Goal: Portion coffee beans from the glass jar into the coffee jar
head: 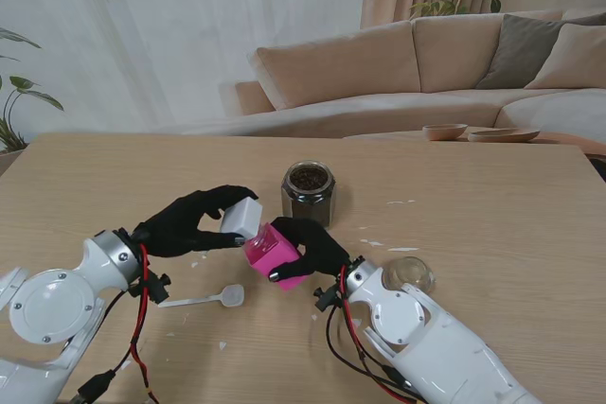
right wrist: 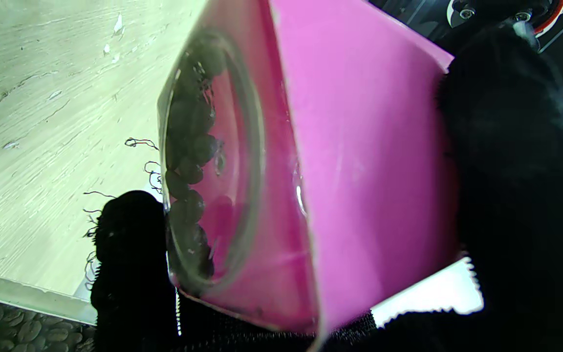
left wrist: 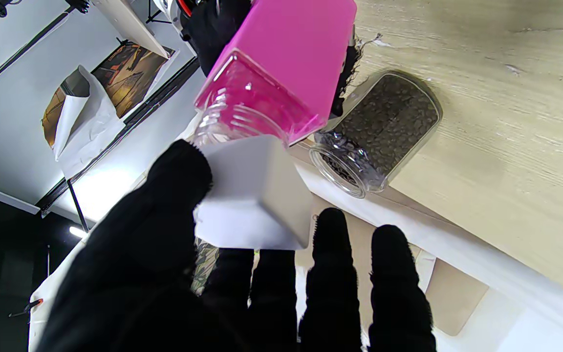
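The glass jar stands just beyond both hands, spoon and lid flank them, leaving bare table to the far right

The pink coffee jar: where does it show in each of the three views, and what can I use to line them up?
Stand view: the pink coffee jar is tilted between both hands, nearer to me than the glass jar.
Left wrist view: the pink coffee jar sits just beyond the white lid.
Right wrist view: it fills the middle, beans visible inside.
Shared landmark: the right hand gripping it.
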Tool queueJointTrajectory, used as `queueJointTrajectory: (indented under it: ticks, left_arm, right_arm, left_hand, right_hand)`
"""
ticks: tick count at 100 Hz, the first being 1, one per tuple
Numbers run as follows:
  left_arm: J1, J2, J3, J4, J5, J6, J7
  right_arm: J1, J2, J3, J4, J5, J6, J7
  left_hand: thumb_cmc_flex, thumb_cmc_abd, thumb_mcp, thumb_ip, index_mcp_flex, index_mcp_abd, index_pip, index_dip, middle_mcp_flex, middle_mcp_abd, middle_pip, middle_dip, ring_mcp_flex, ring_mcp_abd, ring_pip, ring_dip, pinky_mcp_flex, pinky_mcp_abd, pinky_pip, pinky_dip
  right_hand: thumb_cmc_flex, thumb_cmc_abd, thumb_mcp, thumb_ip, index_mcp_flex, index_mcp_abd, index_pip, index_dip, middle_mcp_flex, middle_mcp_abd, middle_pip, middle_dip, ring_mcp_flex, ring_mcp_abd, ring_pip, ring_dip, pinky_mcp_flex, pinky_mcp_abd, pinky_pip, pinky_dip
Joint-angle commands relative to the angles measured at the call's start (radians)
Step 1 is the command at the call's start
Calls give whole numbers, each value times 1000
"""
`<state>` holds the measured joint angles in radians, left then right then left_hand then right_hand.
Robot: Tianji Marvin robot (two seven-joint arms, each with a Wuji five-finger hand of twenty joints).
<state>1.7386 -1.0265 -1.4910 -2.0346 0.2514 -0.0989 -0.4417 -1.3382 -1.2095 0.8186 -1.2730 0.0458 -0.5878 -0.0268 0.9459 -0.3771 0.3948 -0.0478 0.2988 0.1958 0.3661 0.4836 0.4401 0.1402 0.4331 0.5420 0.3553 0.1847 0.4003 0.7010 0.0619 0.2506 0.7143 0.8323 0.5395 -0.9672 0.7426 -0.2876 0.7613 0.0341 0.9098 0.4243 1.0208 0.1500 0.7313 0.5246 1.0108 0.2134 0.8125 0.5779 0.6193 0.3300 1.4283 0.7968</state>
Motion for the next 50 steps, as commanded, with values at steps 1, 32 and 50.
queueJointTrajectory:
  ticks: [1, 32, 50]
  left_arm:
    - [2, -4, 4, -16, 2, -4, -21]
    - [7, 3, 8, -26, 22, -18, -49]
    - [9, 4, 8, -29, 41, -22, -47]
  right_arm:
    - [3, -6, -6, 0, 3, -3, 18]
    - [6, -8, -5, 2, 16, 4, 22]
    - [4, -8, -2, 2, 18, 6, 21]
  left_hand:
    - [67, 68, 93, 22, 71, -30, 65, 13, 58, -43, 40, 4, 19, -2, -7, -9, -7, 11, 5, -6]
    - [66, 68, 88, 22, 76, -31, 56, 10, 58, -43, 35, 3, 16, -5, -14, -12, -7, 11, 2, -6]
    - [67, 69, 86, 22, 79, -34, 55, 11, 60, -44, 34, 2, 17, -4, -16, -13, -9, 12, 0, -6]
  right_hand:
    - [261, 209, 299, 43, 128, -239, 173, 31, 69, -108, 94, 22, 62, -48, 111, 26, 3, -12, 39, 19]
    - [262, 209, 298, 44, 128, -237, 172, 32, 70, -107, 93, 23, 63, -47, 111, 26, 5, -13, 39, 19]
    - [262, 209, 299, 44, 128, -238, 171, 33, 69, -109, 93, 24, 62, -47, 111, 27, 5, -12, 39, 19]
